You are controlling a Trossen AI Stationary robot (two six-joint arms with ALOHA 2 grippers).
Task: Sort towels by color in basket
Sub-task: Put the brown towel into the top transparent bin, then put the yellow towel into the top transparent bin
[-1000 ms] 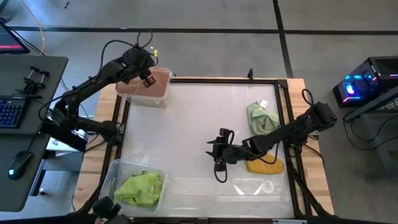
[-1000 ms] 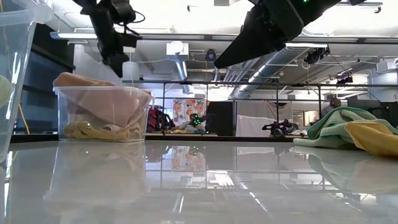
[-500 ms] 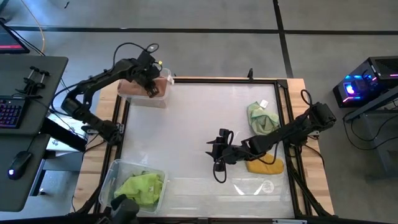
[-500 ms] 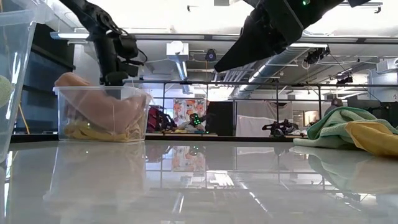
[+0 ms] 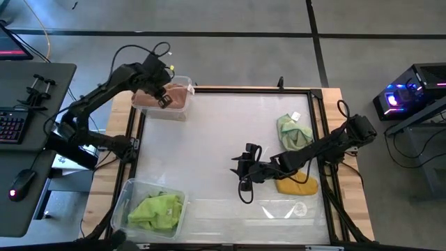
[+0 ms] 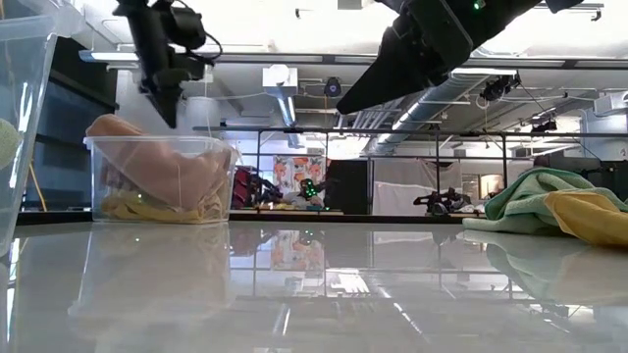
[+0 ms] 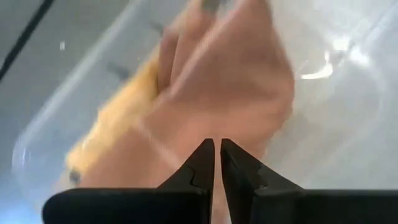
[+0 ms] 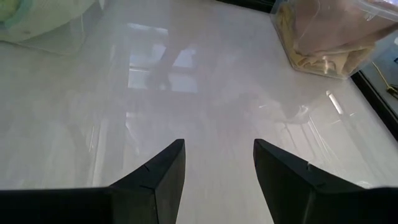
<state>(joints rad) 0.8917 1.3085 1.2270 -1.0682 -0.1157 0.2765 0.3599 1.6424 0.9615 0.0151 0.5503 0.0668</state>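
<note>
A dusty pink-brown towel fills the clear far-left bin, lying on top of a mustard yellow towel. My left gripper hangs just above this bin, pointing steeply down, shut with nothing between its fingers. A lime green towel lies in the near-left bin. A sage green towel and a mustard yellow towel lie loose on the table at the right. My right gripper hovers open over the table's middle, with bare table between its fingers.
A dark frame borders the glossy white tabletop. Bare table lies between the two bins and the loose towels. A desk with a keyboard stands off to the left, and lit equipment off to the right.
My left gripper dipped down onto the pink-brown towel in the far-left bin, then rose again above the rim, tipping more steeply downward and shutting its fingers on nothing. The pink-brown towel stays in the bin.
</note>
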